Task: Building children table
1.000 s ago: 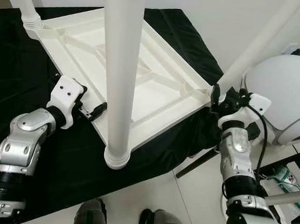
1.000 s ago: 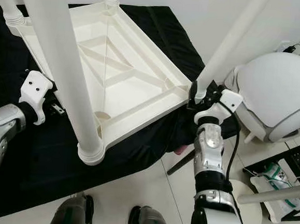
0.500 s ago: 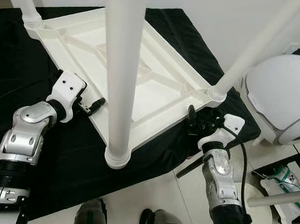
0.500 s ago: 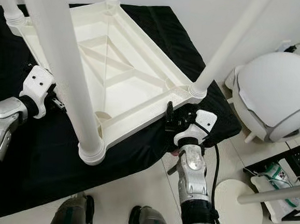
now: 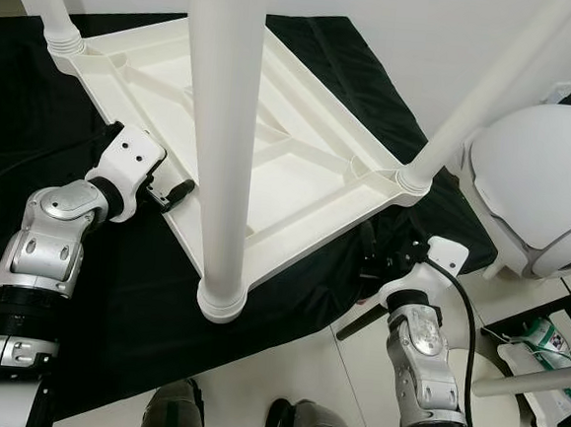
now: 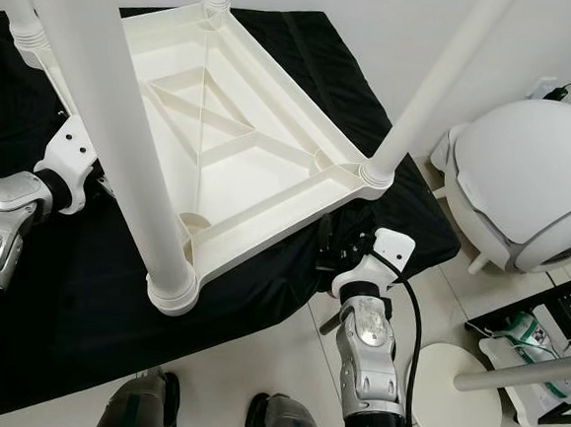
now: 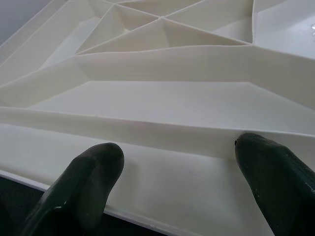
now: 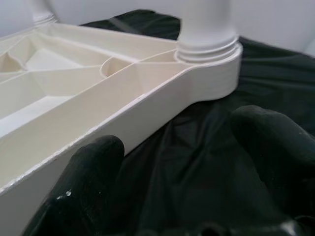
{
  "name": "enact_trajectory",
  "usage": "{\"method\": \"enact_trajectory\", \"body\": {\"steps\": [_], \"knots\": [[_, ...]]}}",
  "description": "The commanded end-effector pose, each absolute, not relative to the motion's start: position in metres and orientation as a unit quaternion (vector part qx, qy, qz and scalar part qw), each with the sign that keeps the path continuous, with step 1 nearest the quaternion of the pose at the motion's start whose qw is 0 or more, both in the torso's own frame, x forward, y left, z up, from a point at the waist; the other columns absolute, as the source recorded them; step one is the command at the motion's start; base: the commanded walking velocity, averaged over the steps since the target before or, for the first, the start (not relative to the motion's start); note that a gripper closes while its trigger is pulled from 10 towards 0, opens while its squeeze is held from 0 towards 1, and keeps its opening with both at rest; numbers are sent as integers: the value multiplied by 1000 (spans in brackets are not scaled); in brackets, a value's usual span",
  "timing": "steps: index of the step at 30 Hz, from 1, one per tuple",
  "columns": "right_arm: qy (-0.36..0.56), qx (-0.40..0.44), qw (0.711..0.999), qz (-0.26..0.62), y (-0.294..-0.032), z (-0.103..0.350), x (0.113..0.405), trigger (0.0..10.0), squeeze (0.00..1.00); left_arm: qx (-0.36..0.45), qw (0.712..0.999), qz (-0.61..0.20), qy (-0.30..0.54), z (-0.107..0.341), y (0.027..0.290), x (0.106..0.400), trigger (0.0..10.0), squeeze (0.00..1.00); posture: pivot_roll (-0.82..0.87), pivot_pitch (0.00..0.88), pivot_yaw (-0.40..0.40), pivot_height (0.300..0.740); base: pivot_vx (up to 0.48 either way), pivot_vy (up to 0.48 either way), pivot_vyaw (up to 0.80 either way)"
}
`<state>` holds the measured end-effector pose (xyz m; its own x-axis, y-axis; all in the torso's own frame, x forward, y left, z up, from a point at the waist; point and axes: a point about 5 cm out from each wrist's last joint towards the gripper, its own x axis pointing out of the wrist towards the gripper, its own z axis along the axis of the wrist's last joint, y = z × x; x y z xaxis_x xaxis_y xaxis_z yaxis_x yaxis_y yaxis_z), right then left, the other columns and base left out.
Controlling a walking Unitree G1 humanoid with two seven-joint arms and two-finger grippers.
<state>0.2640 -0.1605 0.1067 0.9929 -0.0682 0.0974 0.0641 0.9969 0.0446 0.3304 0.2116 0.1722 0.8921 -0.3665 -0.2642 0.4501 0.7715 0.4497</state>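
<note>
Pulling back from the near right corner, the right gripper [image 6: 334,245] now sits lower over the black cloth [image 5: 110,309], just off the table's long right rim, where a second ago it was up against the leg socket. Its fingers [image 8: 93,162] are spread apart with nothing between them. The left gripper [image 5: 173,191] has crept in toward the left rim since the earlier frame; its two fingertips [image 7: 93,162] are parted and reach past the outer wall of that rim, over the channel inside it, clamping nothing.

The children's table [image 5: 289,164] lies upside down on the cloth-covered surface, smooth white moulded plastic with diagonal ribs crossing its hollow underside. Round white legs [image 5: 224,120] stand up from ringed sockets at the corners, their tops cut off by the frame. The cloth is glossy and wrinkled, hanging over the near edge onto pale floor tiles [image 5: 352,377]. To the right sits a rounded white shell [image 5: 545,184], partly out of view. The robot's dark feet [image 6: 141,410] show at the bottom.
</note>
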Motion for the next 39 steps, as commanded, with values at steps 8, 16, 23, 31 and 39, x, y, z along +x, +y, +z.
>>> {"method": "enact_trajectory", "body": {"steps": [8, 16, 23, 31, 39], "knots": [[-20, 20, 998, -51, -167, 102, 261, 10000, 0, 301, 946, -91, 83, 168, 225, 338, 10000, 0, 20, 78, -55, 740, 0, 0, 0], [-18, 23, 998, -47, -173, 112, 288, 10000, 0, 333, 932, -111, 87, 167, 221, 331, 10000, 0, 29, 80, -55, 740, 0, 0, 0], [-20, 21, 999, -35, -174, 120, 305, 10000, 0, 351, 922, -132, 96, 163, 218, 323, 10000, 0, 40, 83, -61, 740, 0, 0, 0], [4, 25, 1000, -18, -176, 124, 330, 10000, 0, 365, 909, -169, 110, 155, 211, 305, 10000, 0, 78, 95, -82, 740, 0, 0, 0], [26, 88, 995, 33, -170, 126, 346, 10000, 0, 363, 904, -198, 110, 153, 198, 291, 10000, 0, 81, 99, -88, 740, 0, 0, 0]]}}
